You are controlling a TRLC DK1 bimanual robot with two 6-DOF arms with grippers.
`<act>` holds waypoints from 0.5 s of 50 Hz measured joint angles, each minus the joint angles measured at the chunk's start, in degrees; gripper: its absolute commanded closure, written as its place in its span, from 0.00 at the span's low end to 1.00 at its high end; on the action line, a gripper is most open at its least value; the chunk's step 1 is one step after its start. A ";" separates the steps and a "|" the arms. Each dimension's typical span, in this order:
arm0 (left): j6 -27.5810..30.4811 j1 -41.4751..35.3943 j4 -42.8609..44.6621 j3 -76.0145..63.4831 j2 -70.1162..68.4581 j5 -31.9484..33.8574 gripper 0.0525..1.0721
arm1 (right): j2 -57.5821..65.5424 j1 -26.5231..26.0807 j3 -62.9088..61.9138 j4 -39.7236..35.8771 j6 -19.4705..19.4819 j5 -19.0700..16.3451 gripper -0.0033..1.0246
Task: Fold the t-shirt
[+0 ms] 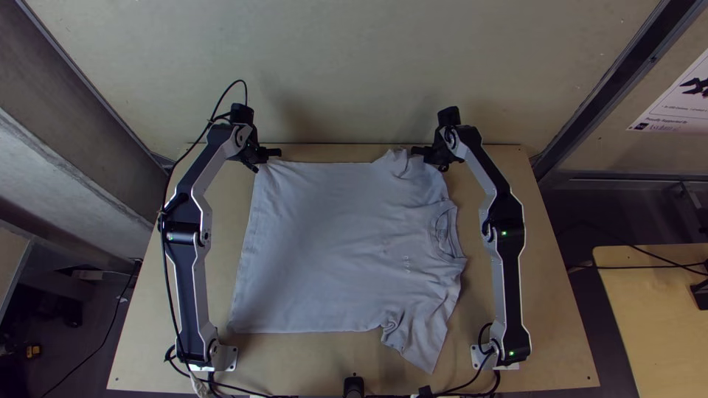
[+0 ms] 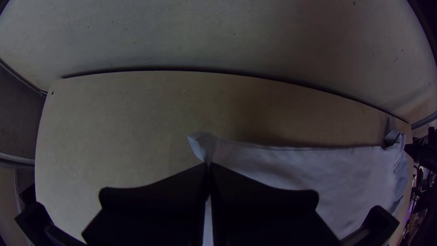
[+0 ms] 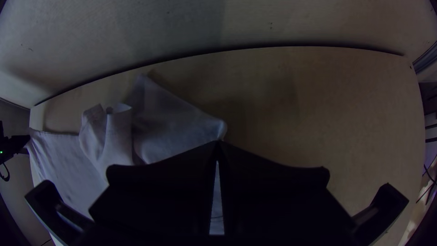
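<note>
- Shirt lies on the desk, spread out, no fold in the body, hem to the left, neck to the right
- Left hand closed, far hem corner pinched between the tips, a small flap poking out past them
- Right hand closed at the tips, holding cloth at the far shoulder side; sleeve or shoulder seam, can't tell which
- Far sleeve rumpled next to that grip, near sleeve angled out toward the near edge, creased where it joins the body
- Step in hand, my read: first fold, both ends of the far side gripped, fold itself not made
- Next: lift both hands together, bring the far side over toward the near side, lay it down, let go
- Keep even tension between hands so the edge stays straight; matching height and pace matter
- Risk: right grip looks close to the cloth's edge, could slip; rumpled sleeve may get trapped as a lump inside the fold
</note>
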 measured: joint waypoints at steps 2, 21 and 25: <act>-0.02 0.00 0.00 0.00 -0.11 0.00 0.98 | 0.00 -0.13 0.00 0.00 0.00 0.00 0.97; -0.66 0.02 0.48 0.00 -1.27 0.02 0.98 | -2.19 -2.47 -0.50 -2.05 -0.44 0.00 0.97; -0.85 0.11 0.48 0.00 -1.27 0.04 0.98 | -3.28 -2.99 -0.61 -2.95 -1.11 0.00 0.97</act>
